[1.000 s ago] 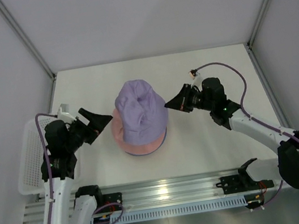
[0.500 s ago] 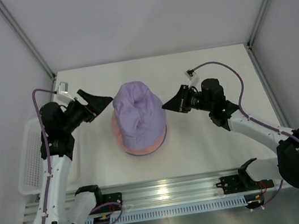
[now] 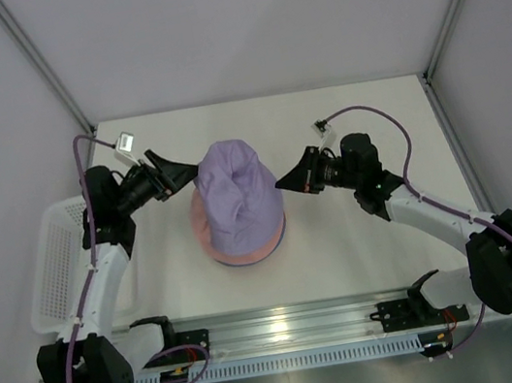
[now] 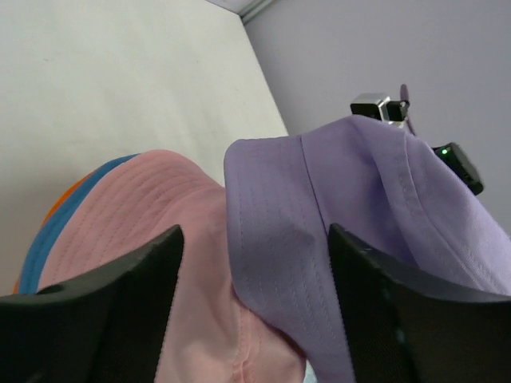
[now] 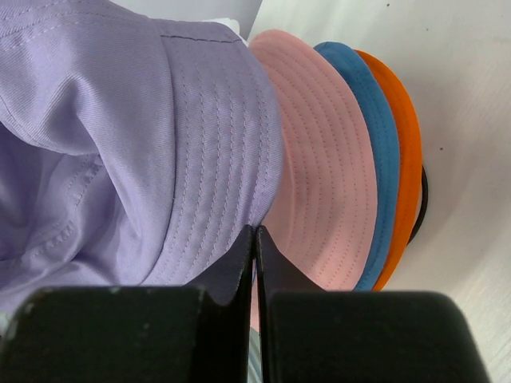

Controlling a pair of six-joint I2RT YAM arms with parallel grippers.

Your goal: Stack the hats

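The lavender hat (image 3: 237, 195) sits on top of a pile with the pink hat (image 3: 208, 244) under it. In the right wrist view the pink hat (image 5: 319, 175), the blue hat (image 5: 375, 159) and the orange hat (image 5: 403, 144) lie nested below the lavender hat (image 5: 120, 120). My right gripper (image 3: 281, 184) (image 5: 255, 231) is shut on the lavender brim at the pile's right side and holds it up. My left gripper (image 3: 185, 179) (image 4: 254, 239) is open at the pile's left side, and the lavender brim (image 4: 279, 263) hangs between its fingers above the pink hat (image 4: 144, 207).
A white mesh basket (image 3: 52, 265) stands at the table's left edge beside the left arm. A black wire arc (image 5: 421, 199) shows under the orange brim. The booth walls stand close on both sides.
My left gripper has swung away from the near edge and in toward the pile's upper left, up to the lavender brim. The lavender hat has shifted slightly left. The right gripper has edged slightly left.
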